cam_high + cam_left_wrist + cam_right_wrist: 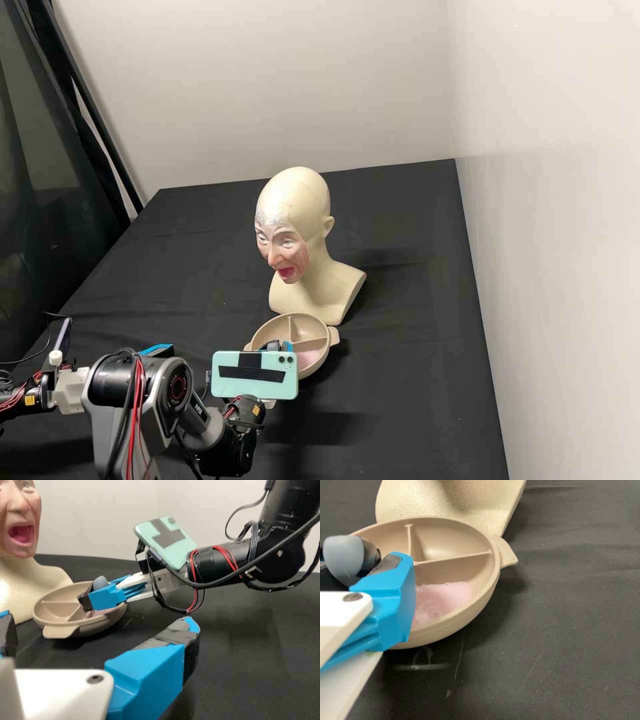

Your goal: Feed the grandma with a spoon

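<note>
Closed in the right gripper (95, 596) around the grey handle end of the spoon (344, 559), long axis unclear, just over the near rim of the divided bowl (492, 562). Beyond the bowl and higher, grandma (293, 227), open mouth (22, 533) turned toward this nearer arm: up and forward, then. Off to one side, spread wide and empty, the left gripper (97, 635). From the left wrist, mouth height against spoon; from the right wrist, pink food (442, 597) in the nearest compartment.
</note>
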Controlling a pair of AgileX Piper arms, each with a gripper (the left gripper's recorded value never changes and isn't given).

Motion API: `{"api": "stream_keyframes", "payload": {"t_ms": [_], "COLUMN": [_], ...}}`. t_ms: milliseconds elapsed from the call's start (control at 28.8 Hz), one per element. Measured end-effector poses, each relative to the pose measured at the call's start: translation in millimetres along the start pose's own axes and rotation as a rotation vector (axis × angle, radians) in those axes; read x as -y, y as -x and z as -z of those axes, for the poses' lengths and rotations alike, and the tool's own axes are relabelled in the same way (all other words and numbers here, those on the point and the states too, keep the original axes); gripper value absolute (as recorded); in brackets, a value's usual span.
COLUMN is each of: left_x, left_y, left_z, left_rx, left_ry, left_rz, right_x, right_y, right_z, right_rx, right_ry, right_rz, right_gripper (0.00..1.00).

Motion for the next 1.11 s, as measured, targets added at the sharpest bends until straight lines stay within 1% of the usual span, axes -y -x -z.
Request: {"api": "stream_keyframes", "payload": {"t_ms": [278, 417, 521, 695, 764, 938, 1007, 1042, 1111], "left_x": [0.2, 0.2, 0.2, 0.2, 0.2, 0.2, 0.2, 0.2, 0.2], "left_y": [0.0, 0.0, 0.0, 0.0, 0.0, 0.0, 0.0, 0.0, 0.0], "left_z": [0.0, 0.0, 0.0, 0.0, 0.0, 0.0, 0.0, 0.0, 0.0], "left_rx": [-0.001, -0.001, -0.001, -0.001, -0.001, -0.001, -0.001, -0.001, -0.001], "left_ry": [0.0, 0.0, 0.0, 0.0, 0.0, 0.0, 0.0, 0.0, 0.0], "left_rz": [0.002, 0.002, 0.002, 0.002, 0.002, 0.002, 0.002, 0.002, 0.002], "right_x": [0.7, -0.6, -0.8, -8.8, -13.3, -27.3, -32.4, -36.9, -41.4], "right_y": [-2.5, -3.2, -3.6, -1.4, 0.1, 5.3, 7.4, 9.3, 11.4], "right_z": [0.9, 0.4, 0.5, -0.1, 1.0, 7.8, 9.9, 11.2, 13.5], "right_rx": [-0.006, 0.002, 0.007, 0.026, 0.026, 0.0, -0.008, -0.014, -0.023], "right_ry": [0.0, -0.007, -0.006, -0.011, -0.012, -0.016, -0.023, -0.032, -0.034], "right_rz": [-0.002, -0.013, -0.01, -0.023, -0.036, -0.088, -0.108, -0.125, -0.143], "right_gripper": [0.0, 0.0, 0.0, 0.0, 0.0, 0.0, 0.0, 0.0, 0.0]}}
